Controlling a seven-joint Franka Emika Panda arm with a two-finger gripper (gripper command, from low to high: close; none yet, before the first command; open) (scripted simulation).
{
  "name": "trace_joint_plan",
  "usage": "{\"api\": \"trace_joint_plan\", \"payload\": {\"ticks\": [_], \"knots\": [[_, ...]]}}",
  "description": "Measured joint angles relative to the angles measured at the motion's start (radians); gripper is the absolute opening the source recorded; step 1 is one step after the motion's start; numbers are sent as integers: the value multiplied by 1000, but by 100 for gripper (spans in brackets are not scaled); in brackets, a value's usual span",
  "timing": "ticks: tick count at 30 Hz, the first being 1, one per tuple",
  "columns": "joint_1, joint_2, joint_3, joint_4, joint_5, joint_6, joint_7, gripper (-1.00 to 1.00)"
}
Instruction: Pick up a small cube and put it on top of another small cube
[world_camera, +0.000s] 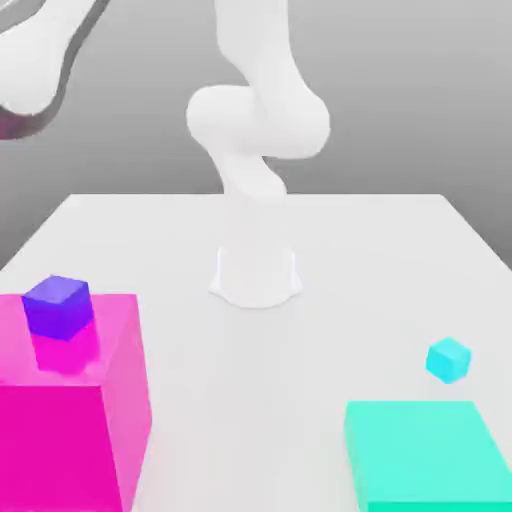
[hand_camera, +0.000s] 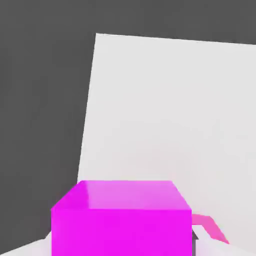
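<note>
In the hand view a small magenta cube (hand_camera: 121, 218) sits close up between the white fingers (hand_camera: 31, 248) of my gripper (hand_camera: 122, 246), which is shut on it above the white table (hand_camera: 170, 115). The exterior view shows a small purple cube (world_camera: 58, 306) on top of a big magenta block (world_camera: 70, 420) at the exterior view's left, with a darker magenta patch right under it. A small cyan cube (world_camera: 448, 360) lies on the table at the exterior view's right. A white and grey part of my arm (world_camera: 40, 70) hangs high at the upper left.
A large teal block (world_camera: 428, 455) stands at the exterior view's lower right, just in front of the cyan cube. The arm's white base (world_camera: 256, 272) stands at the middle of the table (world_camera: 256, 400). The table's edge (hand_camera: 89, 110) borders dark ground in the hand view.
</note>
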Motion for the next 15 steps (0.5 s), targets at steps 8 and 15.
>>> {"api": "trace_joint_plan", "payload": {"ticks": [8,15], "knots": [[80,-14,29,151,-54,-243,325,-100],[79,35,29,75,-49,-133,334,100]]}}
